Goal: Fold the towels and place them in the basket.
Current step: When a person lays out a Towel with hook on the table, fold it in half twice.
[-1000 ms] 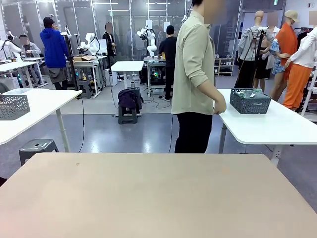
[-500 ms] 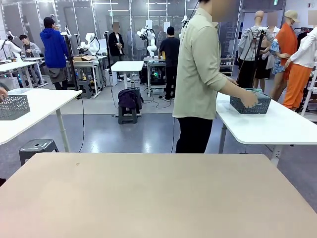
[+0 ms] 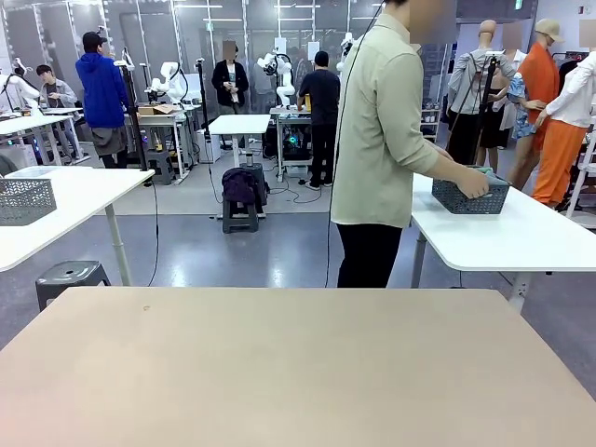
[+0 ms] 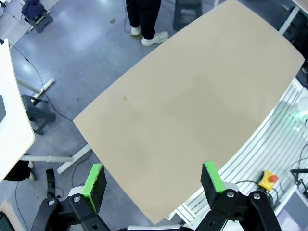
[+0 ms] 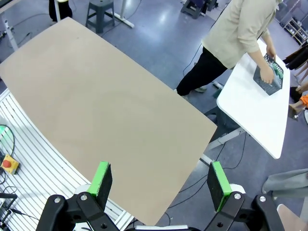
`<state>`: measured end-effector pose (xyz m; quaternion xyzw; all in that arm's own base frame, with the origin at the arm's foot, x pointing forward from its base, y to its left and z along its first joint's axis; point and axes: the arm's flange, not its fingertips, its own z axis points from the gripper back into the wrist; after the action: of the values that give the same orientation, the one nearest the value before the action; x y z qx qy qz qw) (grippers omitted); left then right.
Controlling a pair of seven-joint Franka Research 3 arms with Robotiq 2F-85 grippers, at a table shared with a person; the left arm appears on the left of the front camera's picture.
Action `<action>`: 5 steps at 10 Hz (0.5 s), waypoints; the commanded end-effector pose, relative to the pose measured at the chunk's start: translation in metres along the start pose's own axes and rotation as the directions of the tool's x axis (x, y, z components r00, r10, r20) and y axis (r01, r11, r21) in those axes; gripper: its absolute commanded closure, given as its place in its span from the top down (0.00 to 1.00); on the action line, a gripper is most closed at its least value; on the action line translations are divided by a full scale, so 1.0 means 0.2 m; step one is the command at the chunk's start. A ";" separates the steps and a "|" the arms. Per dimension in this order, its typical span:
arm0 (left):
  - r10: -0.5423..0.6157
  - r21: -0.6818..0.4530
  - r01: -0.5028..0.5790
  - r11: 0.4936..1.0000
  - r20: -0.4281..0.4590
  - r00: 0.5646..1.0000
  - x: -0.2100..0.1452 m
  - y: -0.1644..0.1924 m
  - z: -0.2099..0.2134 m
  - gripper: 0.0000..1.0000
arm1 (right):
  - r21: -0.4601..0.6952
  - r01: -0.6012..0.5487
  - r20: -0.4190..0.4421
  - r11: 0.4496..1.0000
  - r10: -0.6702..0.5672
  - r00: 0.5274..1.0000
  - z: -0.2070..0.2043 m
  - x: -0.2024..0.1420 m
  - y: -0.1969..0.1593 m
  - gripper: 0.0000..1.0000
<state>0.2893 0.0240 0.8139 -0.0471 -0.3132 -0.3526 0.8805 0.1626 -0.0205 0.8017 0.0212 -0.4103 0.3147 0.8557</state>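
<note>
The dark grey mesh basket stands on a white table beyond my beige table, at the right. A person in a pale green shirt stands beside it with a hand on its near side. A bit of mint green towel shows above the rim; the other towels are hidden. In the right wrist view the basket is far off at the upper right. My left gripper and my right gripper both hang open high over the bare beige tabletop.
A second grey mesh basket sits on another white table at the far left. A grey stool stands by the beige table's far left corner. A yellow box with a red button lies on the white slatted base beside the beige table.
The person has turned to the white table at the right and reached out, and now holds the basket with a hand at its near side. My grippers have stayed where they were.
</note>
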 end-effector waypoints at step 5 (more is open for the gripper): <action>-0.001 0.001 0.001 1.000 0.001 1.000 0.00 0.00 0.00 1.00 | 0.000 0.004 0.004 1.000 -0.004 1.000 0.00 0.00 0.00 1.00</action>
<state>0.2893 0.0241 0.8139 -0.0471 -0.3132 -0.3525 0.8806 0.1625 -0.0208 0.8017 0.0208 -0.4103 0.3139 0.8560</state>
